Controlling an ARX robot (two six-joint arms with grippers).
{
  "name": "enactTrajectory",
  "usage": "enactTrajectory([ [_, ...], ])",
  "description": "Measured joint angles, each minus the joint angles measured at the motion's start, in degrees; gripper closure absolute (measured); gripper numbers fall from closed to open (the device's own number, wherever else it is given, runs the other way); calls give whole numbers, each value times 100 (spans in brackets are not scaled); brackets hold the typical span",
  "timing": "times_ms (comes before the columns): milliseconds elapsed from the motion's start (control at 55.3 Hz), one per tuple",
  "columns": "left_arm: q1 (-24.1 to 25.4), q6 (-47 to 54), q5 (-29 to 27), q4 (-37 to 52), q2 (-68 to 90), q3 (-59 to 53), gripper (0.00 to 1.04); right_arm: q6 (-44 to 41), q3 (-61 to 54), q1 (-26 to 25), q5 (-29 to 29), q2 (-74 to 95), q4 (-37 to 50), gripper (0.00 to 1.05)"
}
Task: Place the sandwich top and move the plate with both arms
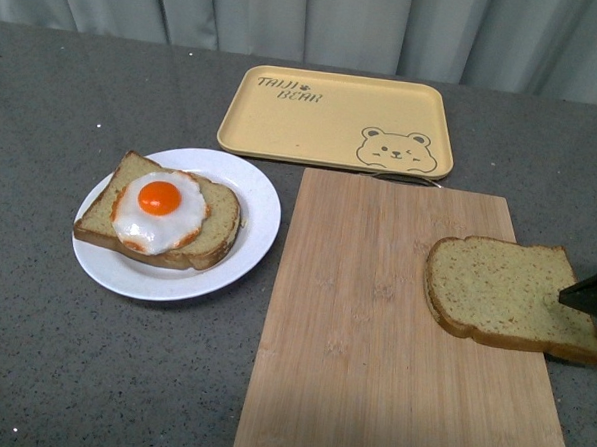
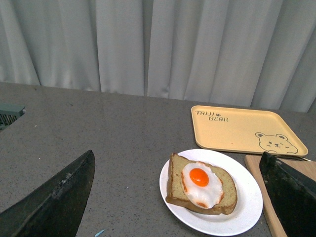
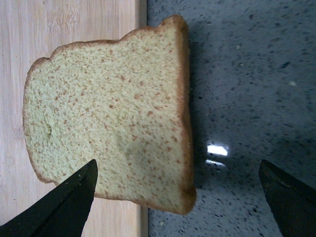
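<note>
Sandwich top [image 1: 510,295] lies flat at the right end of the cutting board [image 1: 373,338] in the front view, overhanging it. The right gripper [image 1: 587,292] shows at its outer edge, and the plate [image 1: 252,241] sits well to the left.

Left wrist view: we see the left gripper [image 2: 177,154] spread wide and empty, facing the plate.

Right wrist view: the jaws stand wide and empty, straddling the slice's outer crust. We judge the right arm nearer.

black wedge-shaped tool fingers [image 2: 54,202], dusty scuffed edges.
</note>
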Motion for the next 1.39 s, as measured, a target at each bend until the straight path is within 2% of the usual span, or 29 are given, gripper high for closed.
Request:
enactTrajectory([
  [90, -2, 0, -2, 0, 0, 0, 7, 236, 155, 146, -48, 293, 138, 11],
  [271, -2, 0, 0, 0, 0, 0, 7, 433, 426, 348, 96, 743, 166, 53],
  [506, 0, 0, -2, 0, 0, 0, 7, 496, 383, 382, 157, 564, 122, 85],
  [633, 0, 0, 0, 0, 0, 0, 7, 706, 153, 522, -144, 85, 199, 101],
  [741, -2, 0, 0, 0, 0, 0, 7, 1228, 0, 758, -643, -483, 651, 102],
  [832, 0, 0, 0, 0, 0, 0, 7, 2155, -13, 1298, -1010, -817, 1550, 102],
  [922, 0, 0, -2, 0, 0, 0, 7, 2944, 33, 1759, -1012, -619, 2271, 102],
  [1103, 0, 0, 0, 0, 0, 0, 7, 4100, 505, 2656, -737, 247, 3119, 102],
  [1247, 0, 0, -2, 0, 0, 0, 7, 4695, 1338, 3460, -691, 1143, 3226, 102],
  [1392, 0, 0, -2, 0, 0, 0, 7, 4756, 1954, 3773, -682, 1652, 3084, 102],
])
